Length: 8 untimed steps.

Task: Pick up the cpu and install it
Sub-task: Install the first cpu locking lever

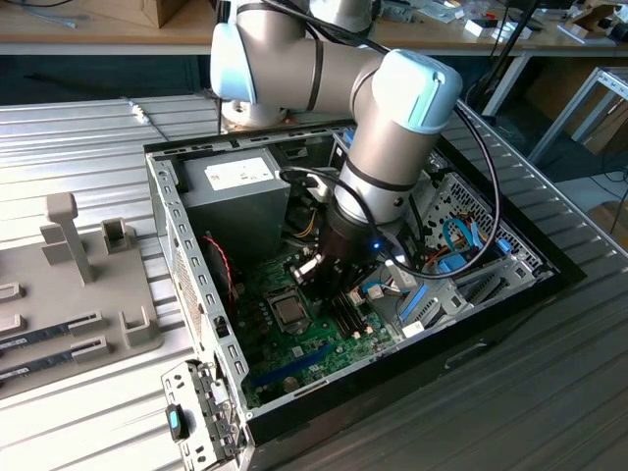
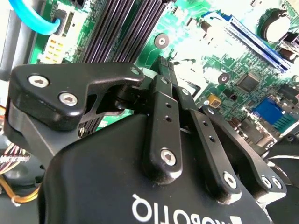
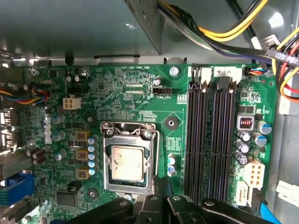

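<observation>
The cpu (image 3: 127, 162), a silvery square chip with a thin green rim, lies flat in the metal socket frame (image 3: 107, 140) on the green motherboard (image 3: 121, 98). In the exterior view the cpu (image 1: 289, 312) shows as a dark square inside the open computer case (image 1: 177, 226). My gripper (image 3: 161, 180) hovers just beside the socket, towards the memory slots (image 3: 210, 140). Its black fingers (image 2: 163, 116) are pressed together with nothing between them, and the gripper (image 2: 164, 63) points down at the board. In the exterior view the gripper (image 1: 329, 287) hangs low inside the case.
Yellow, black and red cable bundles (image 3: 224, 32) run over the board's edge near the power supply (image 1: 240, 182). Blue cables (image 1: 461, 240) and a drive cage fill the case on the exterior view's right. A grey fixture (image 1: 74, 265) stands outside the case on the exterior view's left.
</observation>
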### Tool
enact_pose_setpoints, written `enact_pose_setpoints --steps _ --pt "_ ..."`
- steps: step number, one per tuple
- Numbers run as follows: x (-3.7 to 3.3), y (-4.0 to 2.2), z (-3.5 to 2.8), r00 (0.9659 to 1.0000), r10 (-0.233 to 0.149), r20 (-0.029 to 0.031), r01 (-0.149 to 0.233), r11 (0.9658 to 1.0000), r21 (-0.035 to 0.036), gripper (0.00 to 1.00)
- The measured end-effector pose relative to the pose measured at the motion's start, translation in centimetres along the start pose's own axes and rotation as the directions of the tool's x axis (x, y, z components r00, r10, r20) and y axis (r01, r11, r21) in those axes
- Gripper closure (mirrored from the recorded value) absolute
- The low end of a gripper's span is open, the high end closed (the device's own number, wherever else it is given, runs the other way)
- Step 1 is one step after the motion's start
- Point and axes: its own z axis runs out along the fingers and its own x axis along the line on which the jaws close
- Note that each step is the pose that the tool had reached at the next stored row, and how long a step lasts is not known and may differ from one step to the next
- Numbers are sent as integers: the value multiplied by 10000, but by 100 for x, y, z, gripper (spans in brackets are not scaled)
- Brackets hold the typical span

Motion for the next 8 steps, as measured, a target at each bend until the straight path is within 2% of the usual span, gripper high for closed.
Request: enact_pose_setpoints --steps 5,7,8 --pt "-24 1 30 10000 41 -20 -40 9997 236 90" --pt "-43 2 44 10000 61 -28 -60 9993 361 90" --pt "-55 4 54 10000 76 -34 -74 9990 447 90"
